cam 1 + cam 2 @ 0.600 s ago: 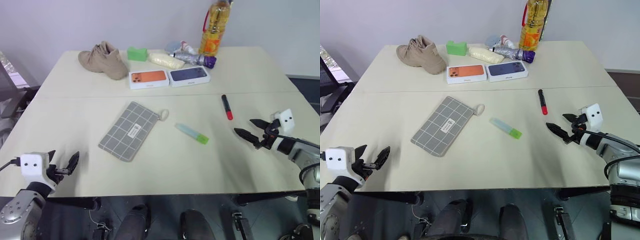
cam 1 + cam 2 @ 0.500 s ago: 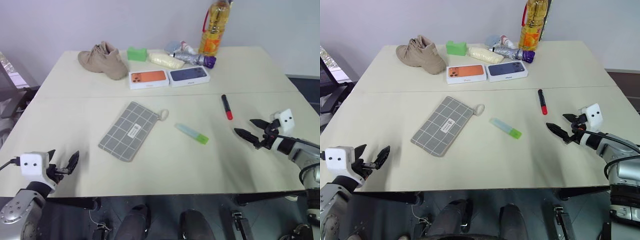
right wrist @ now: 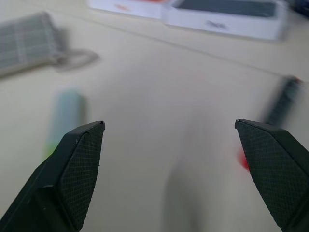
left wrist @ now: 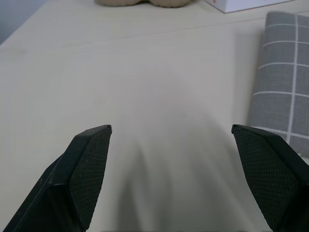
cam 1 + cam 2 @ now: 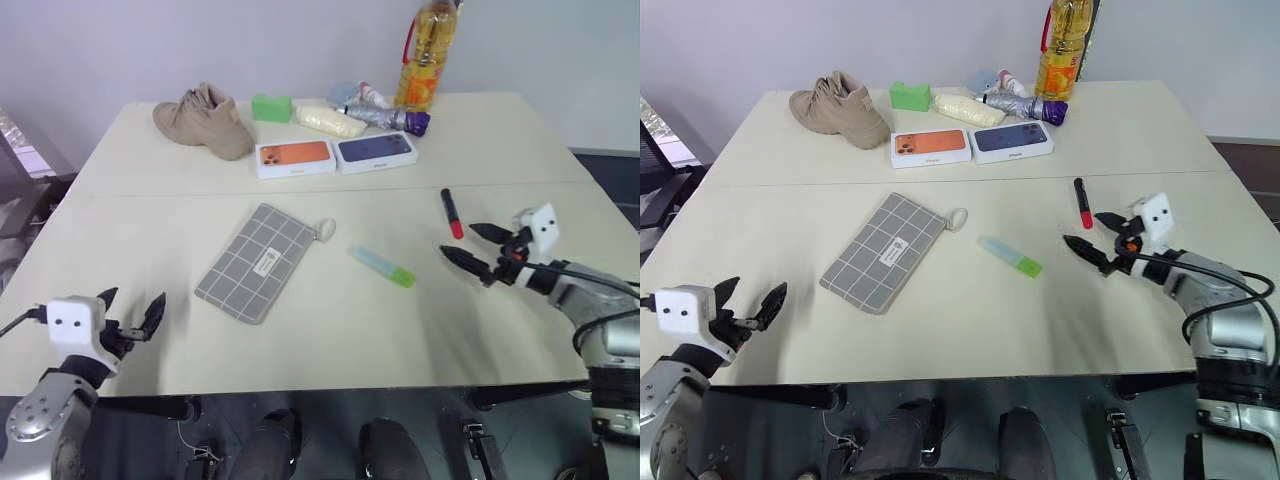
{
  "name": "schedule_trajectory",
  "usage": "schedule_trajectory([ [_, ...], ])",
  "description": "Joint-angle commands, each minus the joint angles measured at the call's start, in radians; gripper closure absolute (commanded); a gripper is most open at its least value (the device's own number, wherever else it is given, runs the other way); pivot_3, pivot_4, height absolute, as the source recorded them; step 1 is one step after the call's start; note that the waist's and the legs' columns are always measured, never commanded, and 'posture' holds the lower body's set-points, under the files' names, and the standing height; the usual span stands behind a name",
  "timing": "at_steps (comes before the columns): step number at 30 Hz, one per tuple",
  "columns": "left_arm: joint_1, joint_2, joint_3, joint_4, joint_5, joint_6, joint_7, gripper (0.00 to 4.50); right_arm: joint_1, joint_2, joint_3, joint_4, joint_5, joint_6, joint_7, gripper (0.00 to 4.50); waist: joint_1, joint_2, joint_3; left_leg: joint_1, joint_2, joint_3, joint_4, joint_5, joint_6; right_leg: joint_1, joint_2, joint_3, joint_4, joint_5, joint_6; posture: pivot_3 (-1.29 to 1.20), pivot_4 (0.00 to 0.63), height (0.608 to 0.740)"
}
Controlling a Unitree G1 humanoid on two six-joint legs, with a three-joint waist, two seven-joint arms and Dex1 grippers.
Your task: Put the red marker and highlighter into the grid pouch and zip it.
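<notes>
Cream table (image 5: 330,330) | pale wall (image 5: 150,40) | grid pouch (image 5: 252,262) flat

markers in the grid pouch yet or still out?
Out. The red marker and highlighter both lie on the table, apart from the grid pouch.

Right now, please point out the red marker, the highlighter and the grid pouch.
red marker (image 5: 452,213), left eye view, middle of barrel.
highlighter (image 5: 383,266), left eye view, pale barrel.
grid pouch (image 5: 255,262), left eye view, fabric centre.

Table (image 5: 300,340): grid pouch (image 5: 252,262) left of centre; highlighter (image 5: 383,267) to its right; red marker (image 5: 452,213) further right; two phone boxes (image 5: 336,153) behind.
</notes>
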Motion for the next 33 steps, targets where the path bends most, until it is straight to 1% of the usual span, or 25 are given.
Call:
schedule_trajectory([
  [1, 0.013, 0.016, -0.035, -0.011, 0.029, -0.057, -0.043, 0.0, -0.086, 0.075, 0.066, -0.144, 0.053, 0.058, -0.041, 0.82, -0.002, 0.0, 0.0, 0.0, 0.0, 0.0, 0.0, 0.0, 0.0, 0.0, 0.0, 0.0, 0.0, 0.0, 0.0, 0.0, 0.15, 0.739],
  [2, 0.016, 0.02, -0.042, -0.01, 0.035, -0.065, -0.051, 0.0, -0.097, 0.088, 0.081, -0.159, 0.051, 0.072, -0.049, 1.24, -0.001, 0.0, 0.0, 0.0, 0.0, 0.0, 0.0, 0.0, 0.0, 0.0, 0.0, 0.0, 0.0, 0.0, 0.0, 0.0, 0.15, 0.739],
  [3, 0.026, 0.032, -0.053, -0.004, 0.053, -0.08, -0.066, 0.0, -0.115, 0.115, 0.126, -0.175, 0.03, 0.083, -0.067, 1.87, 0.0, 0.0, 0.0, 0.0, 0.0, 0.0, 0.0, 0.0, 0.0, -0.001, 0.0, 0.0, 0.0, 0.0, 0.0, 0.0, 0.15, 0.739],
  [4, 0.035, 0.04, -0.06, 0.002, 0.066, -0.094, -0.078, 0.0, -0.13, 0.141, 0.171, -0.187, 0.005, 0.085, -0.084, 2.39, 0.001, 0.0, 0.0, 0.0, 0.0, 0.0, 0.0, 0.0, 0.0, -0.001, 0.0, 0.0, 0.0, 0.0, 0.0, 0.0, 0.15, 0.739],
  [5, 0.047, 0.05, -0.065, 0.006, 0.081, -0.113, -0.092, 0.0, -0.154, 0.183, 0.224, -0.189, -0.024, 0.09, -0.118, 2.91, 0.0, -0.001, 0.0, 0.0, 0.0, 0.0, 0.0, 0.0, 0.0, 0.0, 0.0, 0.0, -0.001, 0.0, 0.0, 0.0, 0.15, 0.739],
  [6, 0.057, 0.059, -0.069, 0.009, 0.092, -0.13, -0.104, 0.0, -0.178, 0.226, 0.264, -0.184, -0.046, 0.099, -0.152, 3.55, 0.0, -0.001, 0.0, 0.0, 0.0, 0.0, -0.001, 0.0, 0.0, 0.0, 0.0, 0.0, -0.002, 0.0, 0.0, 0.0, 0.15, 0.739],
  [7, 0.065, 0.065, -0.071, 0.012, 0.099, -0.144, -0.114, 0.0, -0.198, 0.265, 0.292, -0.175, -0.061, 0.105, -0.178, 4.06, -0.002, -0.001, 0.0, 0.0, 0.0, 0.0, -0.001, 0.0, 0.0, -0.001, 0.0, 0.0, -0.002, 0.0, 0.0, 0.0, 0.15, 0.739],
  [8, 0.072, 0.072, -0.074, 0.017, 0.11, -0.159, -0.122, 0.0, -0.215, 0.298, 0.314, -0.161, -0.074, 0.106, -0.197, 4.45, -0.002, -0.001, 0.0, 0.0, 0.0, -0.001, -0.002, 0.0, 0.0, -0.001, 0.0, 0.0, -0.002, 0.0, 0.0, 0.0, 0.15, 0.739],
  [10, 0.083, 0.085, -0.083, 0.026, 0.136, -0.189, -0.134, 0.0, -0.244, 0.358, 0.35, -0.121, -0.098, 0.105, -0.223, 4.45, -0.001, -0.001, 0.0, 0.0, 0.0, -0.001, -0.003, 0.0, -0.001, -0.006, 0.0, 0.0, -0.002, 0.0, 0.0, 0.0, 0.15, 0.739],
  [13, 0.089, 0.087, -0.093, 0.026, 0.156, -0.218, -0.139, 0.0, -0.315, 0.465, 0.418, 0.015, -0.177, 0.07, -0.296, 4.45, -0.003, -0.001, 0.0, 0.0, -0.001, -0.001, -0.003, 0.0, -0.001, -0.007, 0.0, 0.0, -0.002, 0.001, -0.001, 0.0, 0.15, 0.739],
  [17, 0.103, 0.096, -0.114, 0.015, 0.203, -0.261, -0.146, 0.0, -0.381, 0.565, 0.472, 0.186, -0.267, 0.026, -0.366, 4.45, -0.006, -0.001, 0.0, 0.0, 0.0, -0.001, -0.005, 0.001, -0.002, -0.008, 0.001, 0.0, -0.001, 0.001, -0.002, 0.0, 0.15, 0.739],
  [20, 0.112, 0.107, -0.134, 0.013, 0.246, -0.298, -0.145, 0.0, -0.424, 0.625, 0.476, 0.328, -0.309, 0.032, -0.422, 4.45, -0.018, -0.001, 0.0, 0.0, 0.0, 0.0, -0.006, 0.001, -0.003, -0.009, 0.001, 0.0, 0.0, 0.001, -0.002, 0.0, 0.15, 0.739],
  [25, 0.113, 0.124, -0.16, 0.006, 0.306, -0.351, -0.143, 0.0, -0.452, 0.669, 0.466, 0.459, -0.348, 0.072, -0.463, 4.45, -0.027, -0.001, 0.0, 0.0, 0.0, 0.0, -0.007, 0.002, -0.004, -0.01, 0.001, 0.0, 0.001, 0.001, -0.002, 0.0, 0.15, 0.739],
  [31, 0.077, 0.175, -0.235, 0.04, 0.494, -0.487, -0.099, 0.0, -0.432, 0.683, 0.451, 0.446, -0.343, 0.097, -0.452, 4.45, -0.027, 0.0, -0.001, 0.001, 0.001, 0.0, -0.008, 0.002, -0.004, -0.01, 0.002, 0.001, 0.003, 0.001, -0.002, 0.0, 0.15, 0.739],
  [33, 0.033, 0.186, -0.264, 0.061, 0.59, -0.545, -0.05, 0.0, -0.426, 0.681, 0.451, 0.441, -0.347, 0.096, -0.451, 4.45, -0.025, 0.0, -0.001, 0.002, 0.001, 0.0, -0.008, 0.002, -0.004, -0.01, 0.002, 0.001, 0.003, 0.001, -0.002, 0.0, 0.15, 0.739],
])
